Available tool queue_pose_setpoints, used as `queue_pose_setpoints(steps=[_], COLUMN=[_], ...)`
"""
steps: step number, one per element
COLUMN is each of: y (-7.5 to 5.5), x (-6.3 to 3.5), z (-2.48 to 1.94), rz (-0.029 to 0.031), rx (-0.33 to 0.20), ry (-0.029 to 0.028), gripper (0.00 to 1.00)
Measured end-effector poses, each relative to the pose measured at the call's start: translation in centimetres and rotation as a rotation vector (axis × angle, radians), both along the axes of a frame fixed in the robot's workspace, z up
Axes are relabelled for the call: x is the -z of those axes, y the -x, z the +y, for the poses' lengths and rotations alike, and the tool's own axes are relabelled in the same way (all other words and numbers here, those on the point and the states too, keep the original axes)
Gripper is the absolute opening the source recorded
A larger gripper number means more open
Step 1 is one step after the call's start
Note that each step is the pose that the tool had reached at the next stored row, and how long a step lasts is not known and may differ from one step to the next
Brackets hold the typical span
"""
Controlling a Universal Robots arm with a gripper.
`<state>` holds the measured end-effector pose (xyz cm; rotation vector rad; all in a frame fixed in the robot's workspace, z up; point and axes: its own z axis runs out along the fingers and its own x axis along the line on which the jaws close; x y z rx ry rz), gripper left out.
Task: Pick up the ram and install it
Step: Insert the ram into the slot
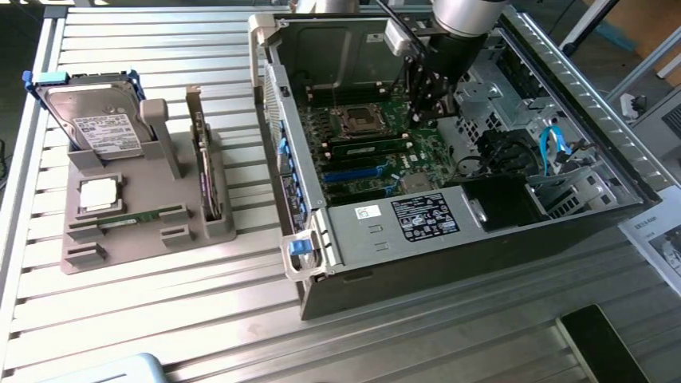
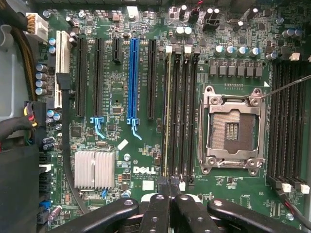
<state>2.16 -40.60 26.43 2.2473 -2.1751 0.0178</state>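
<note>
One ram (image 2: 168, 116) stands edge-on in the memory slot nearest the blue connector, a thin pale line running the slot's full length. In the exterior view this ram (image 1: 371, 147) lies low among the dark slots on the motherboard (image 1: 362, 179). My gripper (image 2: 169, 187) is shut, its black fingers (image 2: 158, 204) pressed together right at the near end of that stick. In the exterior view the gripper (image 1: 426, 110) reaches down into the open computer case (image 1: 596, 215) beside the processor socket (image 1: 356, 120). A second ram (image 1: 143, 215) lies in the grey holder (image 1: 127, 239) outside the case.
The holder on the exterior view's left also carries a hard drive (image 1: 101, 124), an upright expansion card (image 1: 200, 152) and a silver processor (image 1: 98, 195). On the board sit the open socket (image 2: 232, 128), a blue slot (image 2: 132, 77) and a finned heat sink (image 2: 94, 169). Cables crowd the case's right side.
</note>
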Motion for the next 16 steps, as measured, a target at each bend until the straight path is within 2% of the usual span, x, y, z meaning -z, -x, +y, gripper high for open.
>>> queue_pose_setpoints(steps=[16], y=[0.0], x=[1.77], z=[0.00], rz=[0.0000], rx=[0.002], ry=[0.0000], gripper=[0.11])
